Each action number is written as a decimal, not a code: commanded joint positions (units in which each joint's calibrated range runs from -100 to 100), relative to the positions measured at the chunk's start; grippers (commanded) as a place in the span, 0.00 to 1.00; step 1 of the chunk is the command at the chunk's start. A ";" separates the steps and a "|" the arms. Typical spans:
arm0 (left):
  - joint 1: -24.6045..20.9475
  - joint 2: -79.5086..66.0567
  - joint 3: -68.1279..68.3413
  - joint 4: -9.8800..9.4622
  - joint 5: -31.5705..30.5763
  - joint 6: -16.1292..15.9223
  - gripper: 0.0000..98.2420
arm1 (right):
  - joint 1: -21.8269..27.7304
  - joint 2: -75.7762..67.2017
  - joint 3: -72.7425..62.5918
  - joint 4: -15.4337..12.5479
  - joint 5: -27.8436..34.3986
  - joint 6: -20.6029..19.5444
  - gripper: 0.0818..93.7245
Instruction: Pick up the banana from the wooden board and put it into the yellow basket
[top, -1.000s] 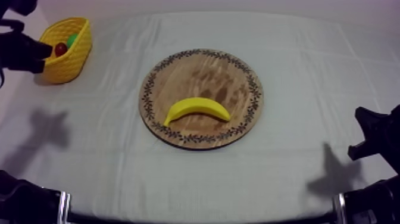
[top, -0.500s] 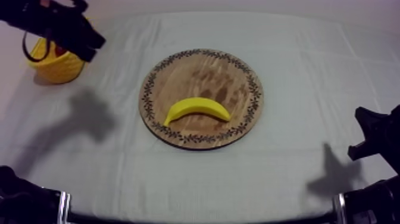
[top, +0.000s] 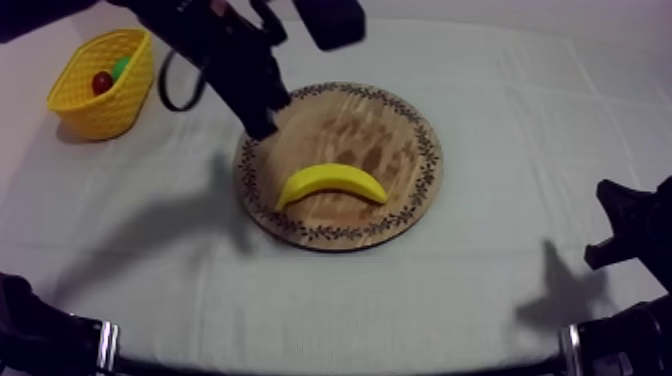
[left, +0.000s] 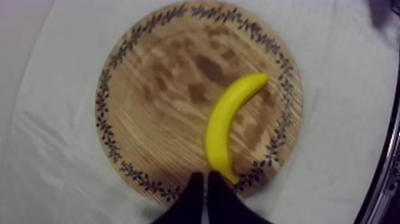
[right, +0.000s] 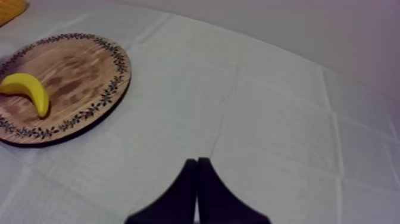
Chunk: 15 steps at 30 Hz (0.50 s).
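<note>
The yellow banana (top: 330, 183) lies curved on the round wooden board (top: 370, 130) in the middle of the table. My left arm reaches in from the upper left, and my left gripper (top: 262, 125) hangs over the board's upper left rim, apart from the banana. In the left wrist view its fingers lie together as a narrow wedge (left: 206, 174) just off one end of the banana (left: 229, 125), above the board's (left: 161, 89) rim. The yellow basket (top: 130, 100) stands at the far left. My right gripper (right: 196, 161) is shut on nothing, low at the table's right side (top: 625, 225).
Inside the basket lie a small red fruit (top: 102, 82) and a green fruit (top: 121, 67). The right wrist view takes in the board (right: 77, 71) with the banana (right: 27, 89) and bare cloth around it.
My left arm has swung from beside the basket at the far left across to the board's upper left rim. The banana, board and right arm have stayed put.
</note>
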 joint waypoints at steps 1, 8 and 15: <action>0.39 1.98 -0.88 0.06 0.14 -0.27 0.09 | 0.00 0.03 -0.03 0.00 -0.01 0.01 0.00; 0.70 5.21 -2.02 -0.25 0.79 -0.77 0.42 | 0.00 0.03 -0.03 0.00 -0.01 0.01 0.00; 1.28 10.31 -5.82 -0.99 3.86 -0.68 0.69 | 0.00 0.03 -0.03 0.00 -0.01 0.01 0.00</action>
